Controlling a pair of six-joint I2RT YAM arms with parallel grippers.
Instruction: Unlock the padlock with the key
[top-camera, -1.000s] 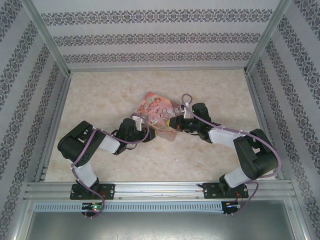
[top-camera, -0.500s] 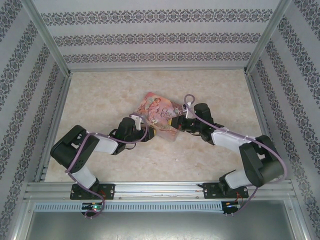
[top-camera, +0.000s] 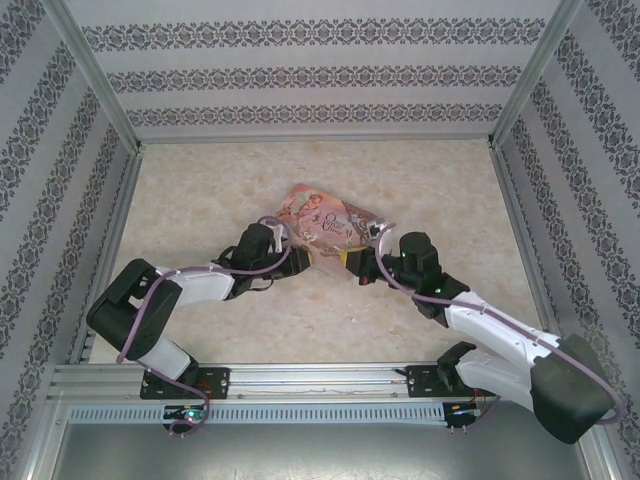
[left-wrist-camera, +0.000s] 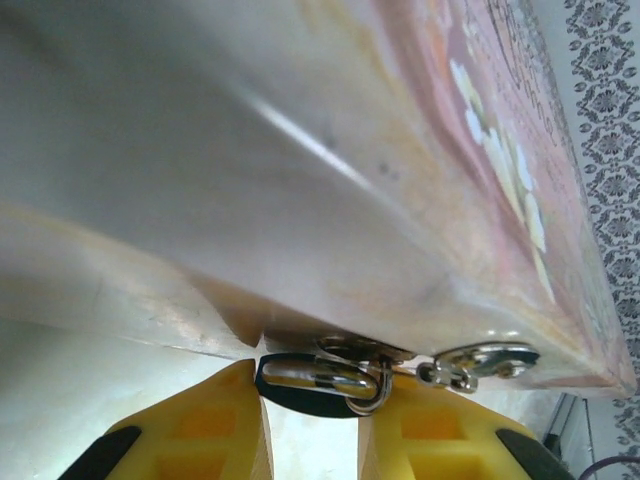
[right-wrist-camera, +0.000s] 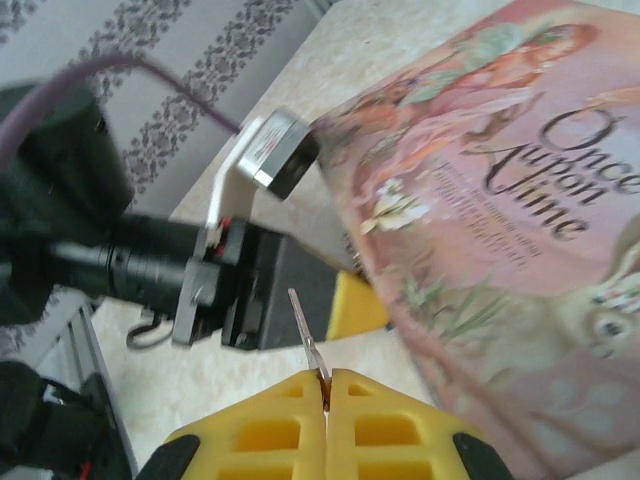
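Observation:
The padlock (left-wrist-camera: 300, 388) is tiny, with a dark teal body and a silver shackle (left-wrist-camera: 335, 373). It hangs from the hasp under the edge of the pink illustrated tin (left-wrist-camera: 330, 180). My left gripper (left-wrist-camera: 312, 405) has its yellow fingers (left-wrist-camera: 205, 430) pressed against both sides of the padlock. In the right wrist view my right gripper (right-wrist-camera: 325, 378) is shut on the key (right-wrist-camera: 306, 330), whose thin grey blade sticks up out of the pads. The blade points toward the left gripper's black body (right-wrist-camera: 270, 290) beside the tin (right-wrist-camera: 500, 200). From above, the left gripper (top-camera: 303, 262) and right gripper (top-camera: 352, 264) face each other at the tin's (top-camera: 325, 222) near edge.
A silver clasp (left-wrist-camera: 482, 360) hangs from the tin's edge just right of the padlock. The beige table (top-camera: 200, 190) is walled on three sides by patterned panels (top-camera: 320, 75). A metal rail (top-camera: 320, 380) runs along the near edge at the arm bases.
The right arm has stretched out, with its elbow swung down and right and its gripper higher. The left arm has risen slightly. The left jaws have narrowed onto the padlock.

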